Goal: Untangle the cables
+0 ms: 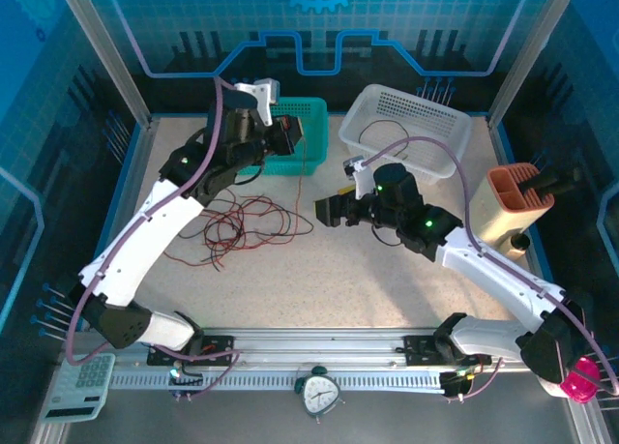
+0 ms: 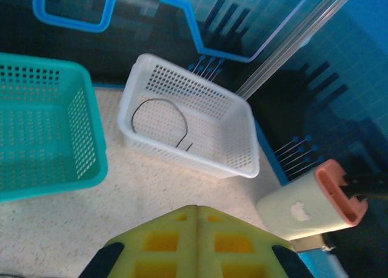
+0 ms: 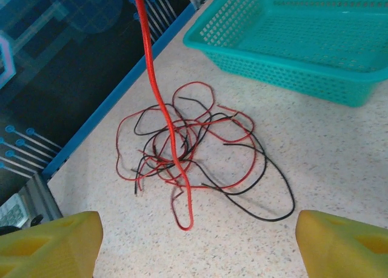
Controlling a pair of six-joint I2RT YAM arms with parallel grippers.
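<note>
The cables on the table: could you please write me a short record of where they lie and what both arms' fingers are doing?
tangled pile: red and black cables on the table, beside the teal basket
lifted strand: one red cable running up from the pile toward the left fingers
left fingers: shut, up near the teal basket
right fingers: open, facing the pile, holding nothing
white basket: one black cable inside

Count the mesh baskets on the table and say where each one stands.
2. The teal basket stands at the back, left of centre; the white basket stands to its right, also at the back, with a dark cable curled inside. None seems hidden.
</note>
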